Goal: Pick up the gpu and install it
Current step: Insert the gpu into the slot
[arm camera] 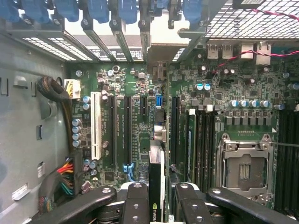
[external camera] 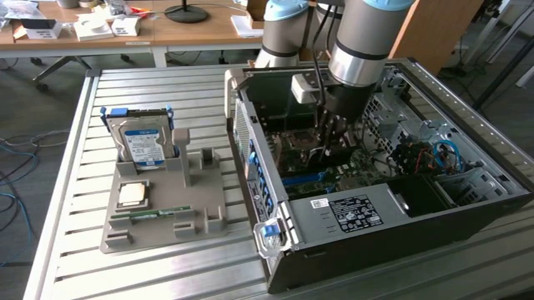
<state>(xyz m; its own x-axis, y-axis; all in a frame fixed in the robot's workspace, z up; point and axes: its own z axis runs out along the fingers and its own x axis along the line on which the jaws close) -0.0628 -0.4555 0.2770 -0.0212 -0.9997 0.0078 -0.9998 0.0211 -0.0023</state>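
Tool (arm camera: 160, 191) clamped on the gpu (arm camera: 156, 175), edge-down over the motherboard (arm camera: 117, 79).
On the exterior view's left, the drive (external camera: 144, 147) stands in its holder (external camera: 159, 219) on the tabletop (external camera: 75, 156). To the right, inside the case (external camera: 359, 215), your tool grips the gpu over the slots (arm camera: 127, 130). If the card's edge is off line with a slot, pressing may jam it or shift it in the grip.

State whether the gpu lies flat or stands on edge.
On edge: the gpu shows as a thin strip gripped between the end effector's fingers, over the motherboard.
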